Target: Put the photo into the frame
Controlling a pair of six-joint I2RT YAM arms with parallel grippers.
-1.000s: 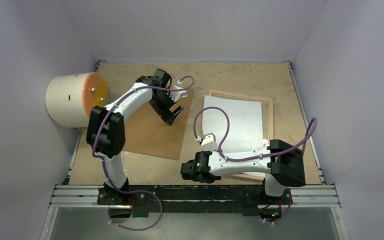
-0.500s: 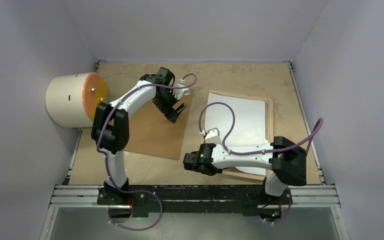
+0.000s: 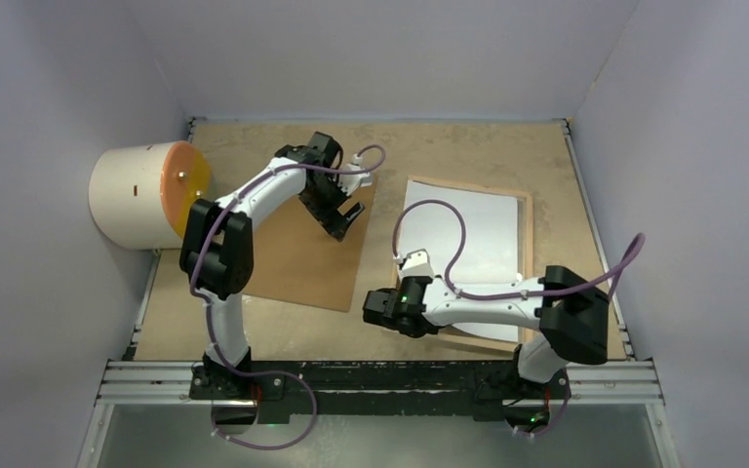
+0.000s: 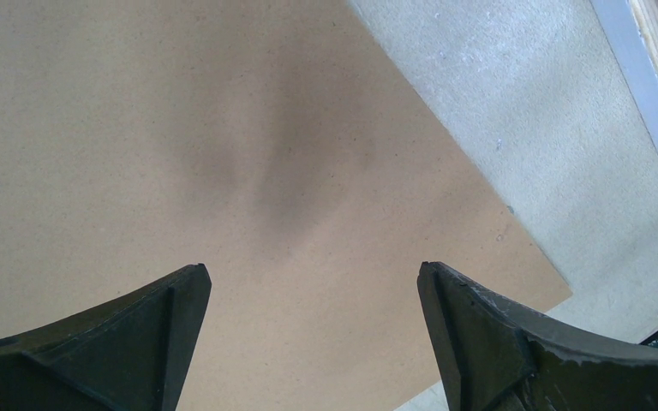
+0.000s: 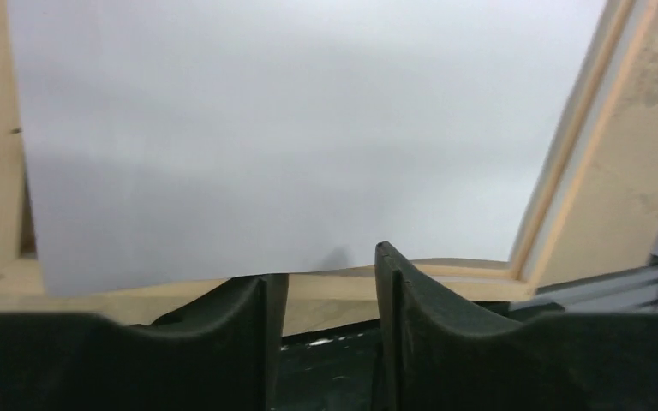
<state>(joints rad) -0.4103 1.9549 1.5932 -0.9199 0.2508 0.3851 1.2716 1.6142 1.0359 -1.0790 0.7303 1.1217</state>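
The frame (image 3: 524, 210) lies wood-brown back up on the right of the table. The photo (image 3: 463, 234) rests in it, white back up. My right gripper (image 3: 390, 314) is at the frame's near left corner. In the right wrist view the right gripper (image 5: 328, 265) is open a little, with nothing in the gap. The photo's (image 5: 291, 128) near edge lies over the frame's (image 5: 565, 171) near rail just past the fingertips. My left gripper (image 3: 343, 216) hangs wide open over the brown backing board (image 3: 293, 253). The left wrist view shows the left gripper (image 4: 313, 267) above the bare board (image 4: 180, 128).
A cream cylinder (image 3: 141, 195) with an orange face stands at the far left wall. A metal rail (image 3: 380, 375) runs along the near edge by the arm bases. Grey walls close in the table on three sides.
The right gripper has shifted only slightly, and its jaws have parted from shut. The photo has shifted a little right in the frame. The left gripper barely moved.
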